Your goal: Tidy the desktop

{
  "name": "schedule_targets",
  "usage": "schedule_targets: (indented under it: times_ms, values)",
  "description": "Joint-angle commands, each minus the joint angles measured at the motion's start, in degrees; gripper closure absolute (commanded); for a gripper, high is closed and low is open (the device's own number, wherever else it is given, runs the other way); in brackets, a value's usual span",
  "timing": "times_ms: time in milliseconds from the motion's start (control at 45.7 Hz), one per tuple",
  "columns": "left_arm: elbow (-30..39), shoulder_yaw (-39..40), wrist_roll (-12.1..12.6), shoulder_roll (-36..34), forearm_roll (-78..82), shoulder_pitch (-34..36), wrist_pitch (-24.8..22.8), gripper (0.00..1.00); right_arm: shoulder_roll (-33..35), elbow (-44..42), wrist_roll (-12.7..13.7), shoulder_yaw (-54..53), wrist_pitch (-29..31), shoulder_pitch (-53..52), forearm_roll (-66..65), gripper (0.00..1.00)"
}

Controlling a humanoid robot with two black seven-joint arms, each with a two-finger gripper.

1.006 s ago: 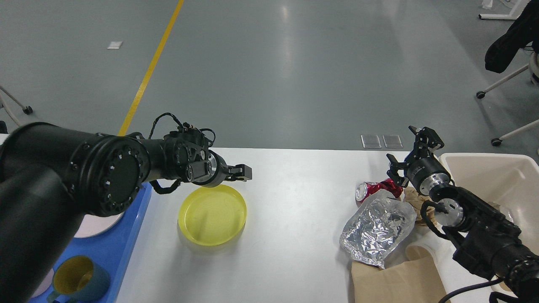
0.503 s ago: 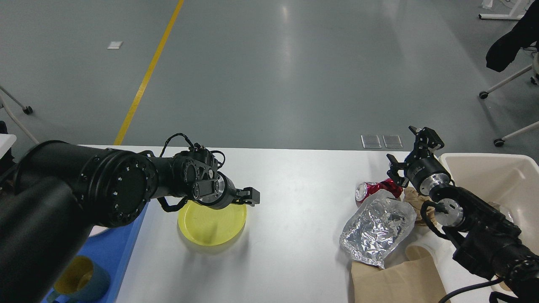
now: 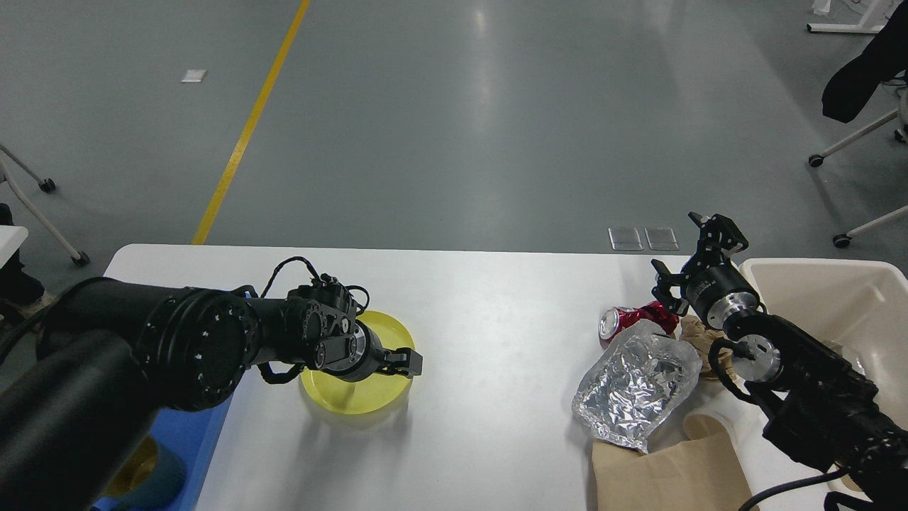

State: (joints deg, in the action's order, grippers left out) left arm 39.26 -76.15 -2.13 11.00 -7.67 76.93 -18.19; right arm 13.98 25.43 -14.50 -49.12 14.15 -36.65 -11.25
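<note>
The left arm has dropped lower, its gripper (image 3: 406,360) now at the right rim of the yellow dish (image 3: 355,394), though I can't tell whether the jaws are closed on it. The dish sits left of centre on the desktop (image 3: 496,319), probably bound for the tray (image 3: 206,433). The right gripper (image 3: 691,259) hangs spread open above the can (image 3: 628,318), foil (image 3: 635,383) and paper (image 3: 674,465), beside the bin (image 3: 837,284) that litter likely goes into.

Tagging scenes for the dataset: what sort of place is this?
Probably a robotics lab or workshop hall: grey polished floor with a yellow line, wheeled chairs at the edge, and a white desktop staged with litter.
</note>
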Motion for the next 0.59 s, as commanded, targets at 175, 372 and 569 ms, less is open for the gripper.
schedule_targets:
  times_ms: [175,372,569]
  values:
    - [-0.94,1.88,-0.77,-0.10,0.64,-0.29,0.00,0.04,0.00,0.05,0.00,0.07,0.00,0.00,0.00,0.00]
    - [-1.03,3.73,-0.86,-0.10,0.55,-0.29,0.09,0.04,0.00,0.05,0.00,-0.01,0.00,0.00,0.00,0.00]
    - [-1.56,4.43,-1.03,-0.10,0.55,-0.64,0.26,0.04,0.00,0.05,0.00,-0.01,0.00,0.00,0.00,0.00]
